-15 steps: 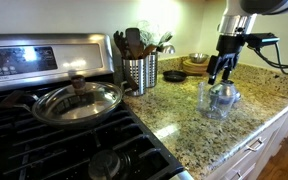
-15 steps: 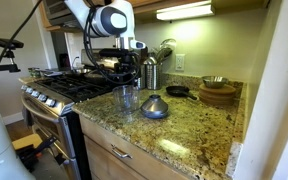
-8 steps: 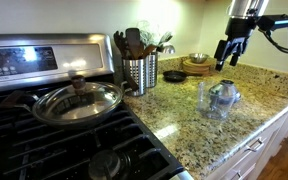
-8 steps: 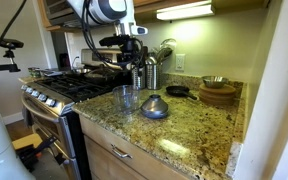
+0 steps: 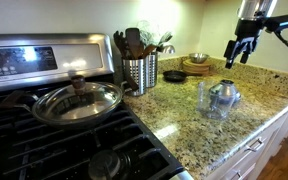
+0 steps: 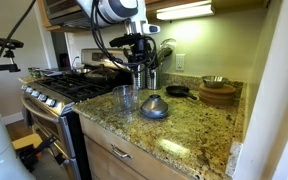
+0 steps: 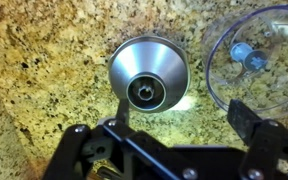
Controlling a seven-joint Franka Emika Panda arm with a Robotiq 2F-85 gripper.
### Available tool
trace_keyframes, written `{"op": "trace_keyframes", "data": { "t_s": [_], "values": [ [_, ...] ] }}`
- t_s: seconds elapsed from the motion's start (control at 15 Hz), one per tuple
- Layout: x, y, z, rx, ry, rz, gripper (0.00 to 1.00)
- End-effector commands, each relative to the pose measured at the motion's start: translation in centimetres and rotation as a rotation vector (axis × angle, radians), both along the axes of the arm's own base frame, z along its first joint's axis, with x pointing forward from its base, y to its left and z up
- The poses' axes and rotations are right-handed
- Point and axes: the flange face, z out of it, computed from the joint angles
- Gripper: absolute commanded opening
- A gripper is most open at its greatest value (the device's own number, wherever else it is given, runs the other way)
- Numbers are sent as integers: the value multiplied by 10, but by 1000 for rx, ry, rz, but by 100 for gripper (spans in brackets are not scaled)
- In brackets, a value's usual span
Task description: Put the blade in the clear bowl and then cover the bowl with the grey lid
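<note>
The claw (image 7: 162, 125) hangs spread and empty. Straight below it the lid (image 7: 149, 68) sits on the counter (image 7: 39, 60). The bowl (image 7: 279, 88) stands just off to one side and apparently holds the blade (image 7: 246, 55). The lid looks light, stiff and slick, so pinch its knob (image 7: 147, 94).

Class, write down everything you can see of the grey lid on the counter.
The grey lid is round and cone-shaped, with a smooth metallic sheen and a dark-centred knob on top. It sits rim down on the speckled granite counter, beside the clear bowl with a narrow gap. Nothing grips it.
</note>
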Motion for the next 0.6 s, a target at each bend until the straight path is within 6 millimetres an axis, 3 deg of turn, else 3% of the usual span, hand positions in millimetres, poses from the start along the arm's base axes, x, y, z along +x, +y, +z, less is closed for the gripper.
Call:
{"op": "trace_keyframes", "data": {
  "t_s": [0.0,0.53],
  "values": [
    [14,-19,-6,-9,29,-14,100],
    [37,-35,-27,5,56,-11,100]
  ]
}}
